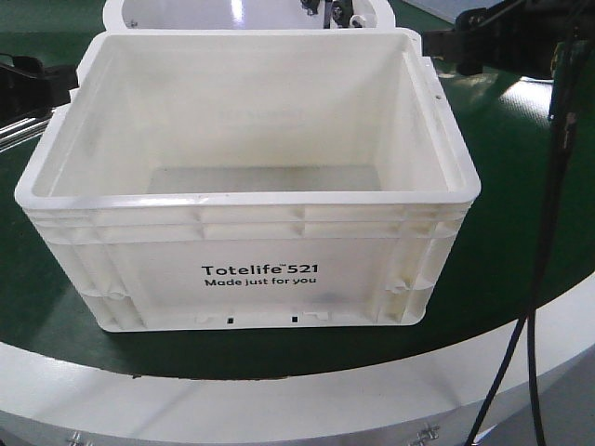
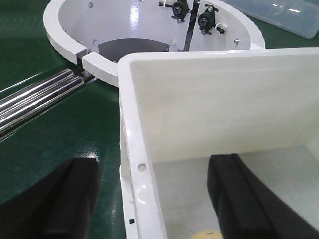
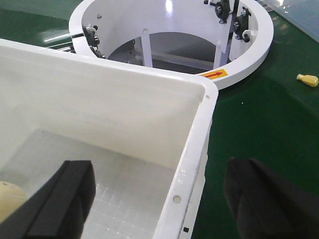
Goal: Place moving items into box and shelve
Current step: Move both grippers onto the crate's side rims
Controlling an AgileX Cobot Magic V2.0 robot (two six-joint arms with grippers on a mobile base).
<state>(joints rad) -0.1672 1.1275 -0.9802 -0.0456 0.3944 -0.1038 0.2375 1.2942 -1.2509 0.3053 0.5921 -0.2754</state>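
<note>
Green worktop (image 1: 507, 200) with a white rim carries the white box (image 1: 251, 269), its black print facing front. At its left wall the left claw (image 2: 152, 167) is spread wide, 1 finger outside, 1 inside. A pale yellow toy (image 3: 7, 196) lies on the box floor. At the right wall the right claw (image 3: 162, 169) straddles likewise, wide and holding nothing. A white ring fixture (image 3: 259, 45) stands behind.

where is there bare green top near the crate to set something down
Bare green top runs along the front of the crate, and on its right, though cables cross there. Crowded: the white ring sits close behind, and the left pincer and right pincer straddle its side walls, open.
</note>
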